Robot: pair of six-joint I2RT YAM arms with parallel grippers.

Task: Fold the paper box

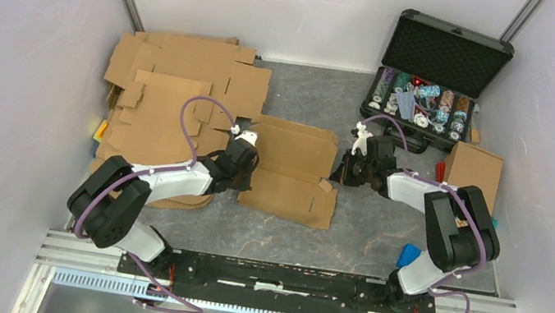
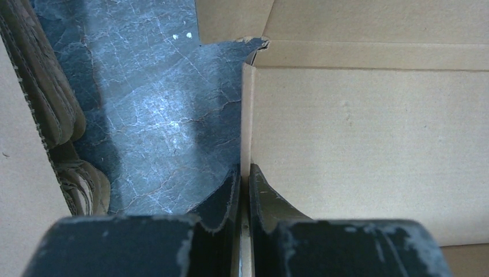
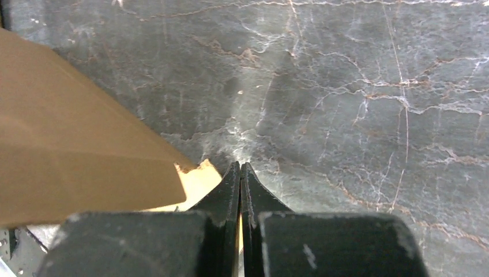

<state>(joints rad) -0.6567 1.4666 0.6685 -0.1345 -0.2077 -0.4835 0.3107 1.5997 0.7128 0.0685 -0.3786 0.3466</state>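
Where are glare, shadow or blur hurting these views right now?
Top external: evenly lit, sharp, no glare. Left wrist: bright sheen and a dark shadow on the table, left fingers slightly soft, cardboard edge crisp. Right wrist: sheen just beyond the right fingertips, cardboard flap soft.

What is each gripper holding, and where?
Left gripper pinches the cardboard box by a flap edge. Right gripper is shut beside the box; hold unclear.

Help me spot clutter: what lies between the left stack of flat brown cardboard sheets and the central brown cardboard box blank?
Only bare grey table, clearest in the left wrist view; the left gripper grips the brown cardboard blank there.
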